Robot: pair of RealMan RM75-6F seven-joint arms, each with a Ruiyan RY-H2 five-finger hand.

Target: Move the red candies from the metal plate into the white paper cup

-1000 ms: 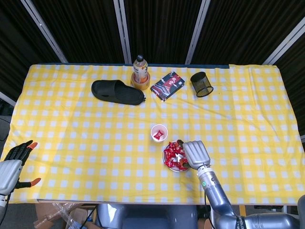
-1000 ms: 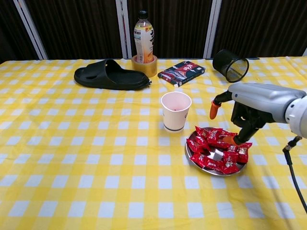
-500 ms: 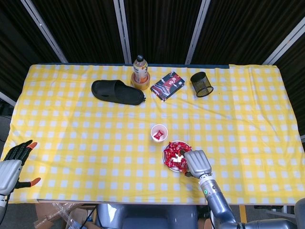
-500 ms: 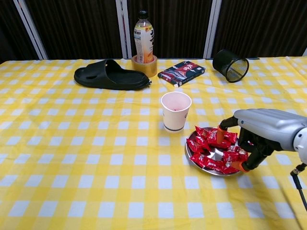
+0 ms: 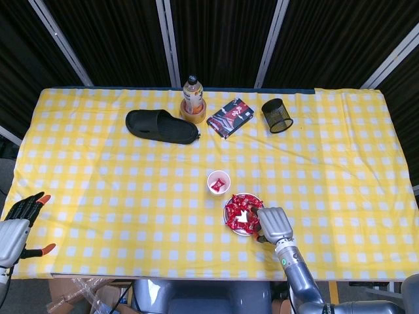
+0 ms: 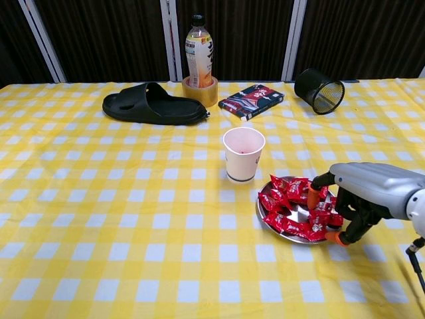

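My right hand (image 6: 358, 199) sits low at the 3 o'clock rim of the metal plate (image 6: 265, 214), fingers curled into the red candies (image 6: 295, 207); I can't tell if one is actually pinched. Left hand (image 5: 18, 221) idles spread and empty at the near-left table edge. White paper cup (image 6: 243, 154) stands just beside the plate at 11 o'clock, one candy already inside. Risks I see: slick wrappers slip, fingers shove the plate, or my wrist clips the light cup on transfer. Yellow checked tablecloth (image 5: 98, 176), slightly wrinkled; dark curtains (image 5: 216, 39) behind.
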